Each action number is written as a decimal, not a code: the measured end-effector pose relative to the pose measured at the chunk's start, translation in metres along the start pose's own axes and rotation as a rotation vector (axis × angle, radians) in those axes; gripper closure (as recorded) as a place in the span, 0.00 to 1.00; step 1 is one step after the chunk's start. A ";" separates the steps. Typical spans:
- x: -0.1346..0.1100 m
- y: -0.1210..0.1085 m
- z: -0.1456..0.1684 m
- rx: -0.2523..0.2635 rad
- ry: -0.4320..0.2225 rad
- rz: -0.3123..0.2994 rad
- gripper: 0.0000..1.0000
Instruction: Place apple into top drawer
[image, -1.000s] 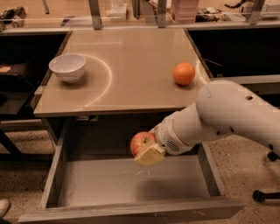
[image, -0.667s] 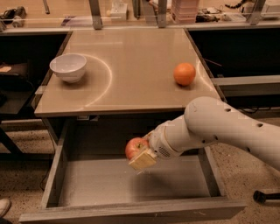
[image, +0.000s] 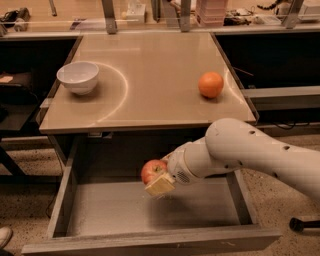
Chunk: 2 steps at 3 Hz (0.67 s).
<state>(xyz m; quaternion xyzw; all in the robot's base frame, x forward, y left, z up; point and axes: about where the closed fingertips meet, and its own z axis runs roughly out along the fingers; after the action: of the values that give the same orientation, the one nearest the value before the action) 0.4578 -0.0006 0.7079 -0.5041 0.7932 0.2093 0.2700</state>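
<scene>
The red apple (image: 151, 170) with yellowish patches is held in my gripper (image: 157, 178), which is shut on it. My white arm reaches in from the right. The apple hangs inside the open top drawer (image: 64, 196), a little above its grey scratched bottom, near the drawer's middle. One tan finger pad (image: 160, 185) shows under the apple; the other finger is hidden behind it.
On the tan table top (image: 150, 75) above the drawer stand a white bowl (image: 78, 77) at the left and a plain orange fruit (image: 211, 84) at the right. The drawer's front panel (image: 150, 242) runs along the bottom. Dark shelves flank the table.
My gripper has moved left and down with the apple, deeper into the open drawer. The bowl and the orange fruit have not moved.
</scene>
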 end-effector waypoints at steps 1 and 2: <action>0.006 -0.005 0.019 0.009 -0.022 0.009 1.00; 0.016 -0.007 0.036 0.005 -0.041 0.031 1.00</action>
<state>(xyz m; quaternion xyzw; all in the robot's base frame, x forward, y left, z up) 0.4670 0.0075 0.6700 -0.4866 0.7959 0.2216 0.2842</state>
